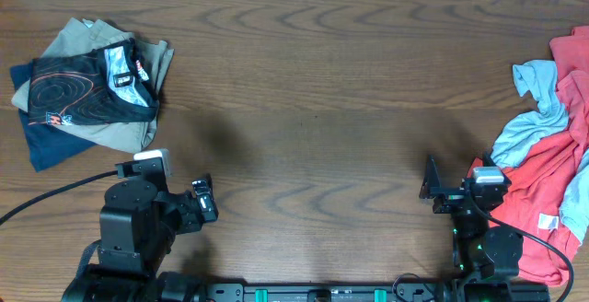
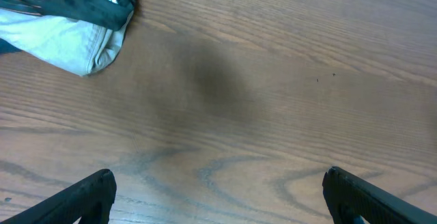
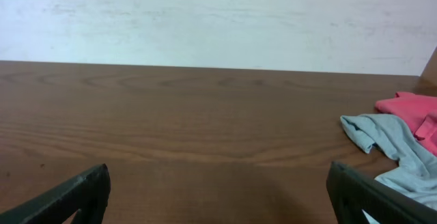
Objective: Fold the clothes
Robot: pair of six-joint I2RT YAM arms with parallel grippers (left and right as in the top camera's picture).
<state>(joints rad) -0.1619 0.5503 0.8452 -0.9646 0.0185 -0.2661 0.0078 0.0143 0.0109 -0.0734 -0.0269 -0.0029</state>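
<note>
A black T-shirt with thin orange contour lines (image 1: 87,88) lies folded on top of a small stack of clothes at the far left, over an olive garment (image 1: 138,132) and a navy one (image 1: 51,145). A loose heap of clothes sits at the right edge: a coral-red shirt (image 1: 543,187) tangled with a pale grey-blue shirt (image 1: 534,127). My left gripper (image 1: 202,201) is open and empty near the front left, below the stack. My right gripper (image 1: 431,184) is open and empty just left of the heap. The left wrist view catches the stack's corner (image 2: 68,36) beyond the open left gripper (image 2: 218,183). Past the open right gripper (image 3: 218,176), the right wrist view shows the grey-blue shirt (image 3: 389,138).
The dark wooden table (image 1: 313,109) runs between the two piles. A black cable (image 1: 46,196) trails off the left arm's wrist towards the left edge. A pale wall (image 3: 205,19) stands behind the table's far edge.
</note>
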